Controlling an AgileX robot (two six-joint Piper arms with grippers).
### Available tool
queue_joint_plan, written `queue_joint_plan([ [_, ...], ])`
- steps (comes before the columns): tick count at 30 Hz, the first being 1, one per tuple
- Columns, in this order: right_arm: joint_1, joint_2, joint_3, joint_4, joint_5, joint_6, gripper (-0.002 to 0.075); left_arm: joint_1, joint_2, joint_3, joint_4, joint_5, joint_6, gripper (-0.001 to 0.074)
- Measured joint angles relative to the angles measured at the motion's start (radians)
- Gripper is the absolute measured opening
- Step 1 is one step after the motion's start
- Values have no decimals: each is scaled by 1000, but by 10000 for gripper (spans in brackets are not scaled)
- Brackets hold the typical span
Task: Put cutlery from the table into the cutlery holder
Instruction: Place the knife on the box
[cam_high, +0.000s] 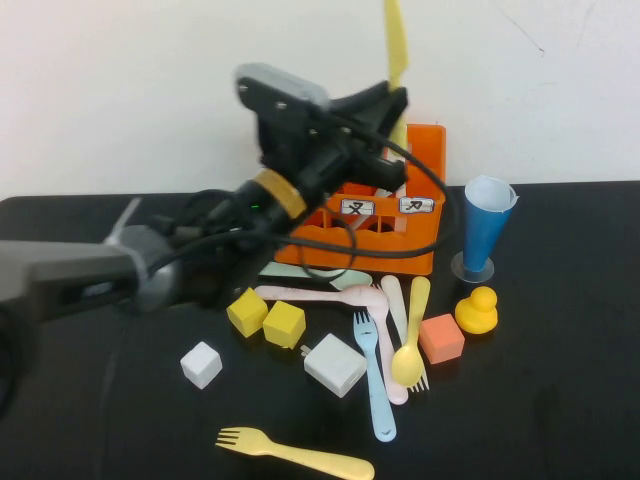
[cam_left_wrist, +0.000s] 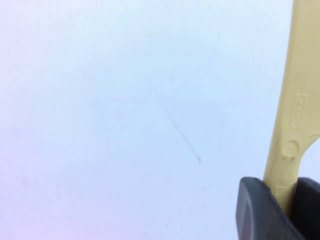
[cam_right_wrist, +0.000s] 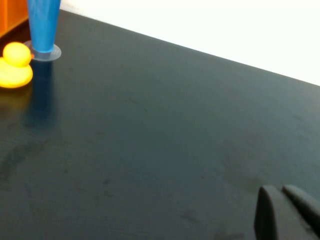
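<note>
Cutlery in play is a yellow piece, gripped upright by the left hand above the orange cutlery holder near the counter's back edge. Lower it straight, keeping it vertical so its tip clears the dividers, and release only once it is seated in a compartment. The right hand, fingers together and empty, hovers over bare counter.
</note>
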Motion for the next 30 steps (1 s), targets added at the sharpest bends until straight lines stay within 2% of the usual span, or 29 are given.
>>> queue_joint_plan([
  [8,0,0,0,0,0,0,-3,-11,189,-198,-2,94,0,106],
  [15,0,0,0,0,0,0,-3,-34,257,-260,2,129,0,112],
  [17,0,0,0,0,0,0,-3,-42,259,-262,5,150,0,144],
  [22,0,0,0,0,0,0,-3,-44,260,-262,12,173,0,300],
  [25,0,0,0,0,0,0,-3,-44,235,-262,42,187,-8,328],
  [28,0,0,0,0,0,0,-3,-38,178,-257,123,214,-42,322],
  [30,0,0,0,0,0,0,-3,-24,114,-247,207,248,-93,273],
])
